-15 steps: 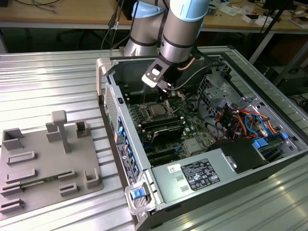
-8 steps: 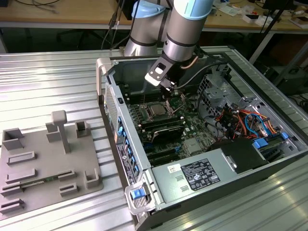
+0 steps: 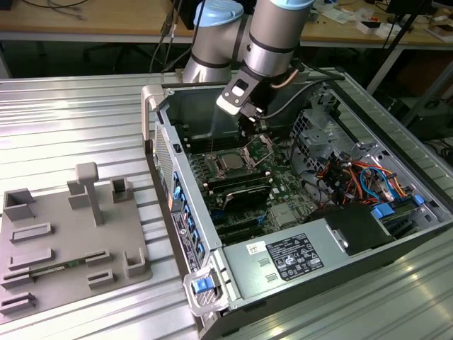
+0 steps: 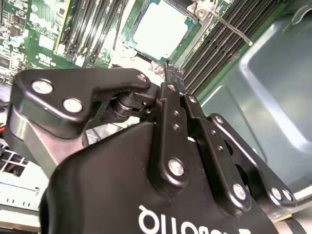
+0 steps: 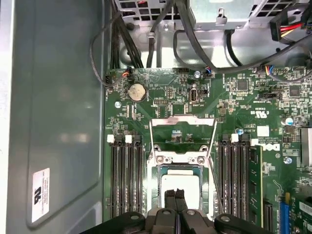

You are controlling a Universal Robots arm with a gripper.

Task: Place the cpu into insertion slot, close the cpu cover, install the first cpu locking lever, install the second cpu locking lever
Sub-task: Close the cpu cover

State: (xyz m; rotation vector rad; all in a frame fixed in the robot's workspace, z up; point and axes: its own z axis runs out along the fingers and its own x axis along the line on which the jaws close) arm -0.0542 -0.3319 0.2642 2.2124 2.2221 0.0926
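Your gripper over the seated cpu — fingertips pressed together, pinching nothing.
One cpu, one cpu cover swung open beside it; memory slots hem two edges — little side room.

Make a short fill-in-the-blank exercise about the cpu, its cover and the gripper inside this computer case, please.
1. The cpu sits in the ___ on the motherboard.
2. The cpu cover stands ___, swung away from the cpu.
3. The fingers of the gripper hang right above the ___.

Missing words: socket; open; cpu.
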